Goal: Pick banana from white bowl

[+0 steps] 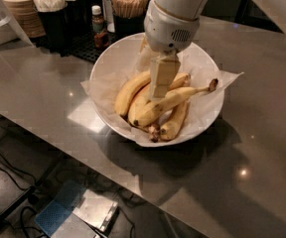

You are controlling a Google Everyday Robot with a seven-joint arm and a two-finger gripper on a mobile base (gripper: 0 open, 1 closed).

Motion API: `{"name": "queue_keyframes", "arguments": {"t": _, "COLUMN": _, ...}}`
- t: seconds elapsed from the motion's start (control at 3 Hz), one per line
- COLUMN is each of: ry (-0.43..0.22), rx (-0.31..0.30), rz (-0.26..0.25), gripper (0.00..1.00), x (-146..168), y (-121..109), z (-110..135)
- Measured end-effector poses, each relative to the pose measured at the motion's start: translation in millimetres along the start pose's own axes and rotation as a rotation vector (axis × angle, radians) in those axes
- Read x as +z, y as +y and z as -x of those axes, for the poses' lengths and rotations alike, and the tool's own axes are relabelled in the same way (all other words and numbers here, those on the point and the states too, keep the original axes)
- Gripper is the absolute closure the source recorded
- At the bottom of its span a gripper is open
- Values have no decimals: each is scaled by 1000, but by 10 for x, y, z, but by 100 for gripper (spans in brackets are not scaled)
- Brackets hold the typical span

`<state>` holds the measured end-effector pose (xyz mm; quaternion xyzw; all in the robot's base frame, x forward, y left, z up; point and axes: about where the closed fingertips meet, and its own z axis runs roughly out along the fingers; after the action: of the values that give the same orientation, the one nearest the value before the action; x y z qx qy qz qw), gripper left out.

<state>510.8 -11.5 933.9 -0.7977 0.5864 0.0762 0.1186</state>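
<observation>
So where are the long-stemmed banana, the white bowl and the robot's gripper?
banana [180, 97]: camera view, middle of its body.
white bowl [206, 62]: camera view, upper right wall.
gripper [157, 91]: camera view, lower tip, down inside the bowl.

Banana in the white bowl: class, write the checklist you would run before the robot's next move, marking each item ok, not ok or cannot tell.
1. The hand is inside the white bowl, down at the long-stemmed banana: ok.
2. Hold on that banana is secure: cannot tell.
3. The banana is free of the other bananas: not ok, it lies across them.
4. The banana is raised out of the bowl: not ok.
</observation>
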Motion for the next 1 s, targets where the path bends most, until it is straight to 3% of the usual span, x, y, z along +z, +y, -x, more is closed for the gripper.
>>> {"name": "queue_keyframes", "arguments": {"t": 0.67, "ry": -18, "rx": 1, "rz": -17, "gripper": 24, "x": 33, "y": -11, "z": 14}}
{"name": "queue_keyframes", "arguments": {"t": 1.0, "ry": -35, "rx": 18, "rz": 3, "gripper": 24, "x": 104, "y": 138, "z": -62}}
